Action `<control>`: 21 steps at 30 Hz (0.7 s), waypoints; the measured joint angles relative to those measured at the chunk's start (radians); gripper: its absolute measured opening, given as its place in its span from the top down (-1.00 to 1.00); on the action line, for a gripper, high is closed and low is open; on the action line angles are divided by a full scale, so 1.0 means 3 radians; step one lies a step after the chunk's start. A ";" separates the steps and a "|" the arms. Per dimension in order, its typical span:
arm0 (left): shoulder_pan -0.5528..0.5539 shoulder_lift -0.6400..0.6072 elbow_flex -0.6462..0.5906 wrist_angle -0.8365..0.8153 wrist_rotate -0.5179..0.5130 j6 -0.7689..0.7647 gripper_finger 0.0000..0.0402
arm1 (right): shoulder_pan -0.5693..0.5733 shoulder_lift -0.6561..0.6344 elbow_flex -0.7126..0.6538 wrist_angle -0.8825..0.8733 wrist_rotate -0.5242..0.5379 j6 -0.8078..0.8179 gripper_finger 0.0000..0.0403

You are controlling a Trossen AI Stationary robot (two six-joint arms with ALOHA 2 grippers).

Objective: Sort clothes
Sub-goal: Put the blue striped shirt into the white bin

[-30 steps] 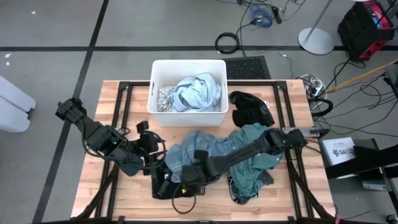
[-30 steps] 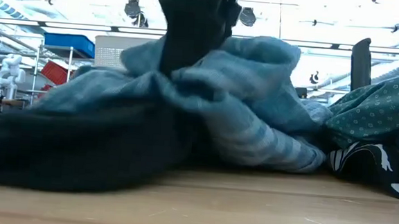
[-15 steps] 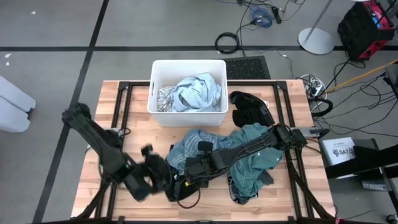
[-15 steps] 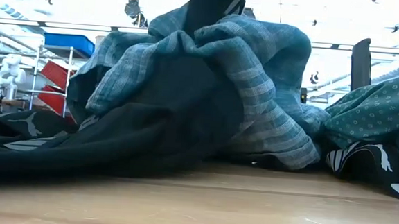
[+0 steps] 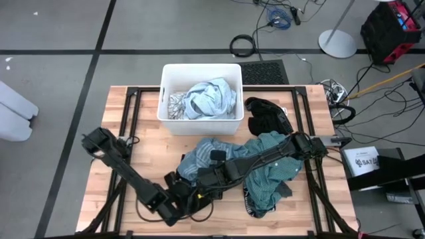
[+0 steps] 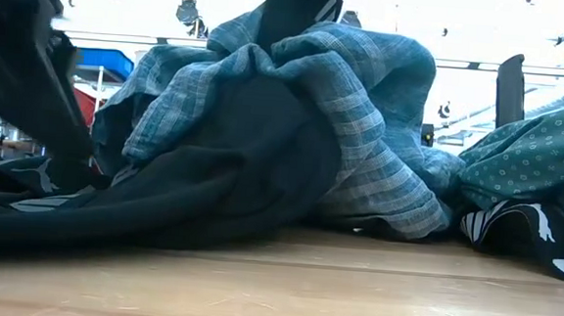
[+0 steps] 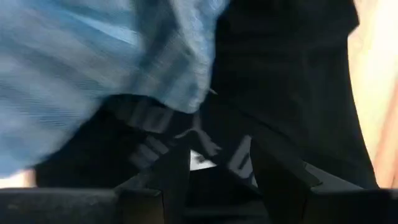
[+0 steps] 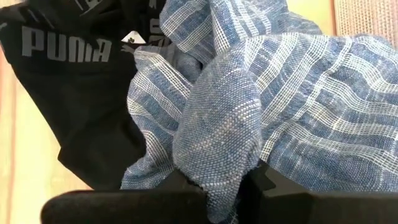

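Observation:
A blue striped garment is drawn up into a peak at the table's middle, with my right gripper shut on it. Under it, toward the near edge, lies a black garment with white lettering. My left gripper stands open low over this black garment, near the table's front edge. A teal dotted garment lies to the right. More clothes lie in the white bin. My right gripper pinches a bunched fold of the blue striped garment between its two fingers, slanting down from the table's right side. The fold is raised, and the rest of the cloth hangs down around it onto the black garment and the table. Whether my left gripper touches the black garment I cannot tell.
Another black garment lies at the far right, beside the bin. A dark piece with white print lies under the teal garment. Bare wood shows on the table's left part and along the near edge.
My left gripper has swung down and toward the near edge, coming in low at the black garment; it has stayed open. My right gripper has risen a little, drawing the striped garment up into a taller peak and baring more of the black garment beneath.

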 joint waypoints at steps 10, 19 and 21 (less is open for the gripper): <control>0.0241 0.0507 0.0027 0.0350 0.0604 0.0236 0.15 | -0.0023 -0.0002 0.0000 -0.0008 -0.0014 -0.0008 0.88; 0.0231 0.0189 0.0011 -0.0575 0.0985 0.0225 0.93 | -0.0020 -0.0005 0.0005 -0.0120 -0.0013 -0.0010 0.88; 0.0217 0.0093 0.0000 -0.0872 0.1023 0.0153 0.94 | -0.0022 -0.0005 0.0005 -0.0154 -0.0011 -0.0010 0.88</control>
